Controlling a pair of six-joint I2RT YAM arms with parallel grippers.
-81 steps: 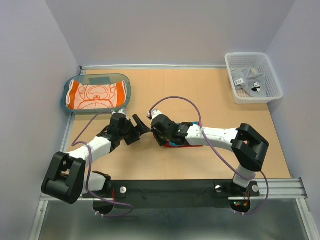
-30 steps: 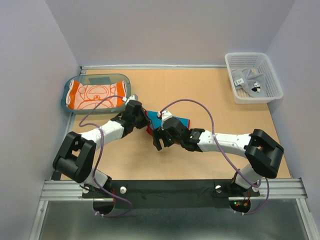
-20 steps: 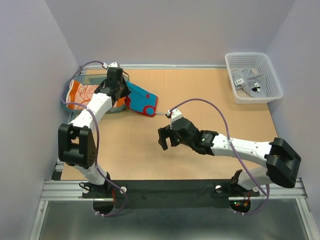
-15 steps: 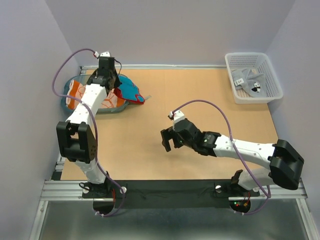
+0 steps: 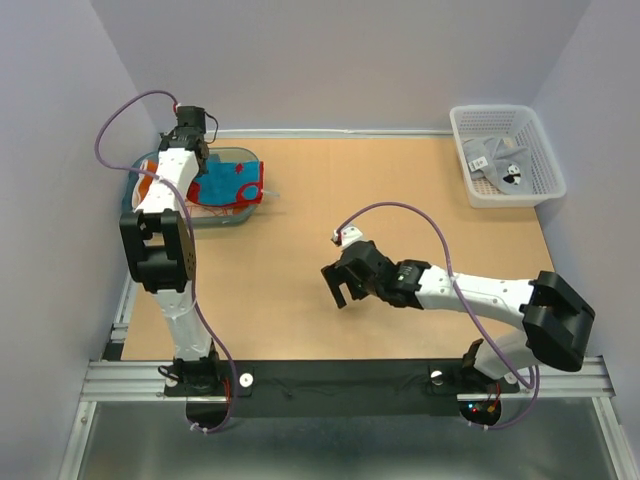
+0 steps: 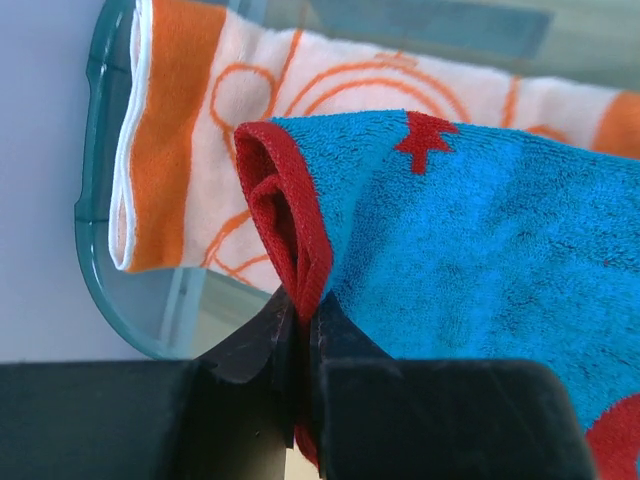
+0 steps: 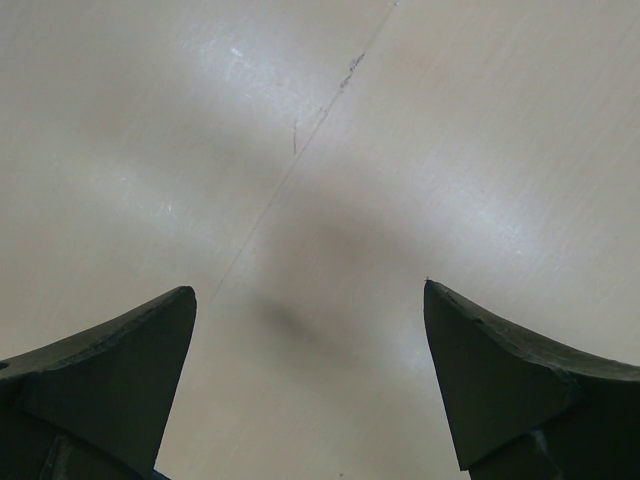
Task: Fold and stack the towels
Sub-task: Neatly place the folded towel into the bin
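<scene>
Left arm [image 5: 165, 180] stretches straight out to the far-left tray [image 5: 247, 158], jaws clamped on the red hem of the blue towel [image 6: 480, 230], which lies over the orange towel [image 6: 180, 150] in the tray. Right arm [image 5: 480, 293] reaches low across the bench [image 5: 400, 190], jaws wide open, holding nothing, pointing down mid-bench.

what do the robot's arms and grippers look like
Both arms are white tubular links with bulky black joint housings: left arm, right arm. A thin purple cable loops along each. The left gripper and right gripper are black, tapering to wedge-shaped tips.
</scene>
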